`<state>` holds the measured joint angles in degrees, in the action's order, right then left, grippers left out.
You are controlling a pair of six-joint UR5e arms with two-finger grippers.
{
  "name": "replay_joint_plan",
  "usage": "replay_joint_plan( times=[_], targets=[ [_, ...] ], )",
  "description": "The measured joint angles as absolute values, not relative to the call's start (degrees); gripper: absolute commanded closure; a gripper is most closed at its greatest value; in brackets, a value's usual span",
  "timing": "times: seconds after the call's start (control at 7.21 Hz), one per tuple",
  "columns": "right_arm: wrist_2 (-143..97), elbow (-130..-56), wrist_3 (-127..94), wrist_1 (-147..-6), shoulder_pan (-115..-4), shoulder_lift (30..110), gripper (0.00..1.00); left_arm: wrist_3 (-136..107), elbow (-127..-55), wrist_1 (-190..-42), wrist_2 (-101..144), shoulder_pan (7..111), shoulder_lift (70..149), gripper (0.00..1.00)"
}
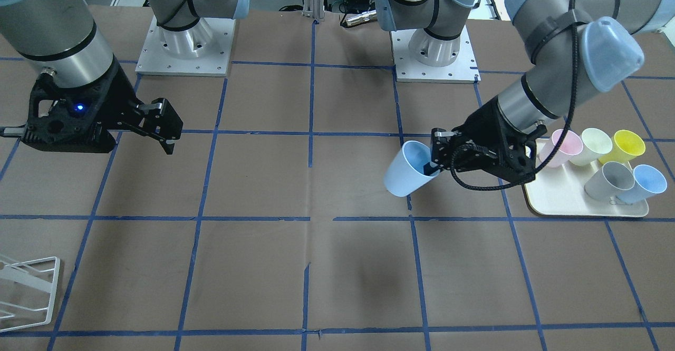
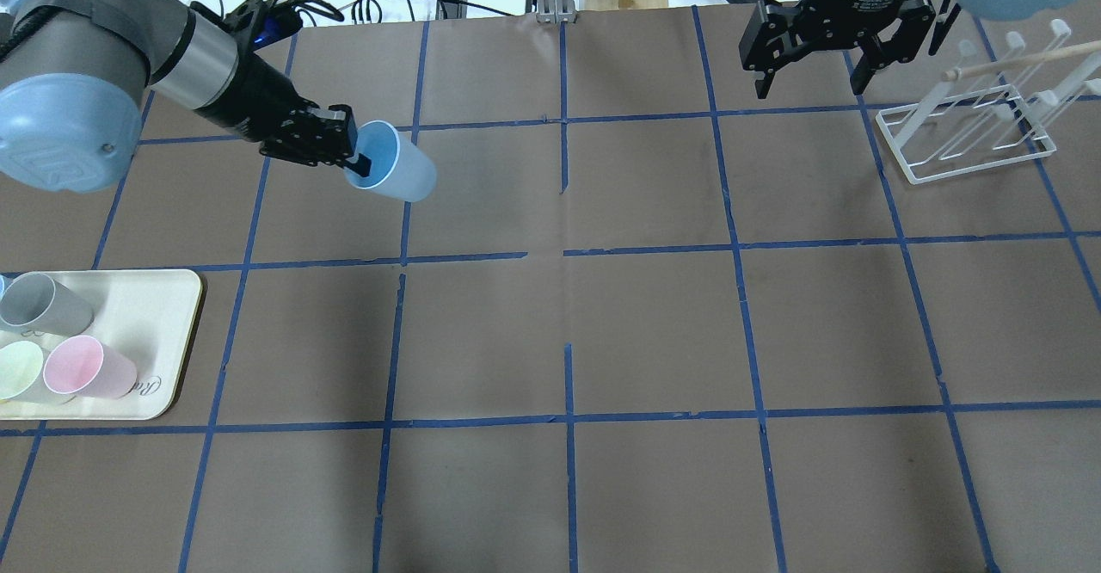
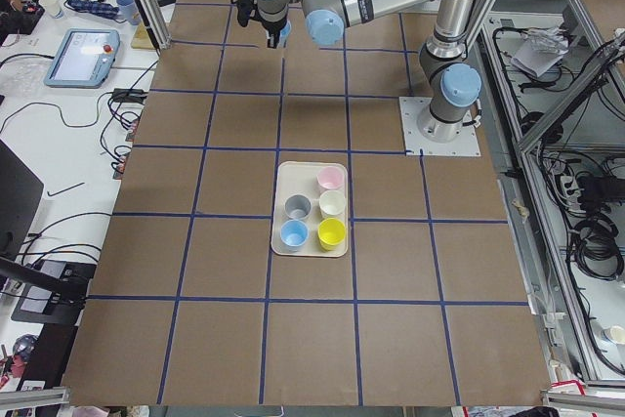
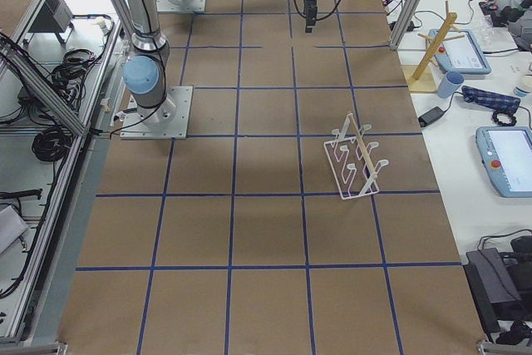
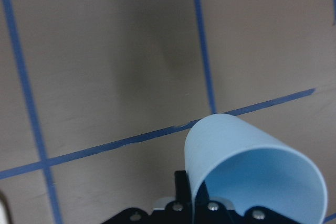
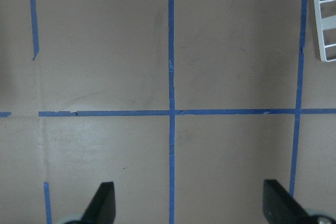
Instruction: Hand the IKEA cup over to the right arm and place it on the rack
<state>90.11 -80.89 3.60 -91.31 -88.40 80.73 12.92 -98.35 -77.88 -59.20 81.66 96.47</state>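
Observation:
My left gripper [image 2: 357, 158] is shut on the rim of the light blue IKEA cup [image 2: 391, 163], with one finger inside it. It holds the cup tilted on its side above the table, left of centre. The cup also shows in the front view [image 1: 408, 171] and in the left wrist view [image 5: 247, 161]. My right gripper [image 2: 808, 84] is open and empty, high at the far right, fingers pointing down; its jaws stand wide apart in the right wrist view [image 6: 189, 203]. The white wire rack [image 2: 968, 138] stands to the right of that gripper.
A cream tray [image 2: 163, 332] at the near left holds a grey cup [image 2: 43, 304], a pink cup [image 2: 86, 366] and a pale cup [image 2: 17, 369]. The front view also shows a yellow cup [image 1: 625, 146] and a second blue cup [image 1: 643, 182]. A wooden stick [image 2: 1015, 61] lies across the rack.

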Motion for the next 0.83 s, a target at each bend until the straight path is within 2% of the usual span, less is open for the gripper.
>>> replay_joint_plan(
  times=[0.42, 0.83],
  targets=[
    [81.63, -80.73, 21.24, -90.89, -81.23, 81.32, 0.00, -1.93, -100.13, -80.66, -30.53, 84.01, 93.49, 1.00],
    [58.17, -80.32, 34.10, -82.34, -74.82, 83.39, 0.00, -7.39, -108.52, -80.22, -9.74, 84.59, 90.03, 1.00]
  ],
)
